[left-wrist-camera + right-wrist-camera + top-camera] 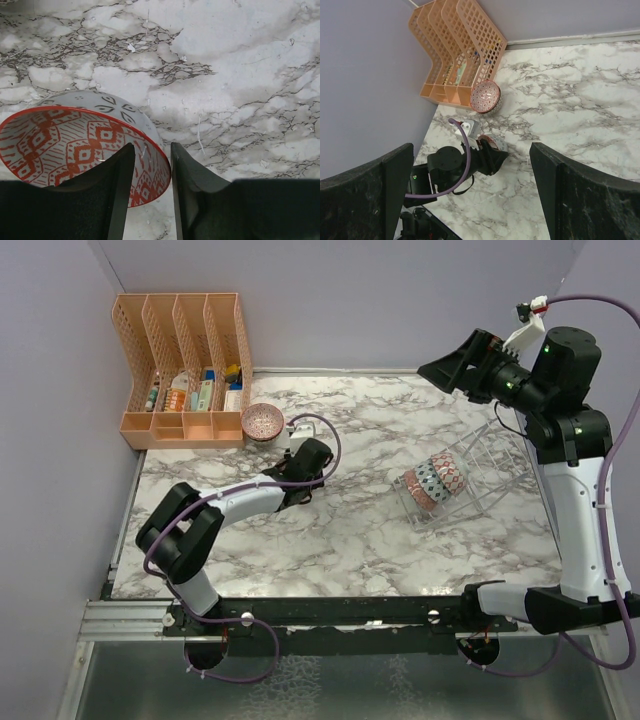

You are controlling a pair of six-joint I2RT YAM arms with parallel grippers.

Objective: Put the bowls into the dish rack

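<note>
Patterning of red-orange lozenges and stripes is seen on the white inside of a small round glazed bowl, whose rim is edged in red and whose pale grey outside is marked with dark leaf shapes. This bowl is found a little left of the middle of the white, grey-veined, marble-look bench. Its wall is straddled by the black fingers of the left gripper, one inside and one outside. The jaws are narrowed about the rim, but whether it is truly clamped cannot be told. A second small bowl, pink-red and finely patterned inside, is set near the far left corner, just beside an orange plastic lattice file organiser, in whose front compartments small coloured items are seen. Three more patterned bowls, in pink-red and teal-blue tones, are stood on edge side by side in a clear wire-frame dish rack near the right edge. The right gripper is held high over the far right corner, its jaws spread wide with nothing between them. The bench is enclosed by smooth, pale lilac walls.
</note>
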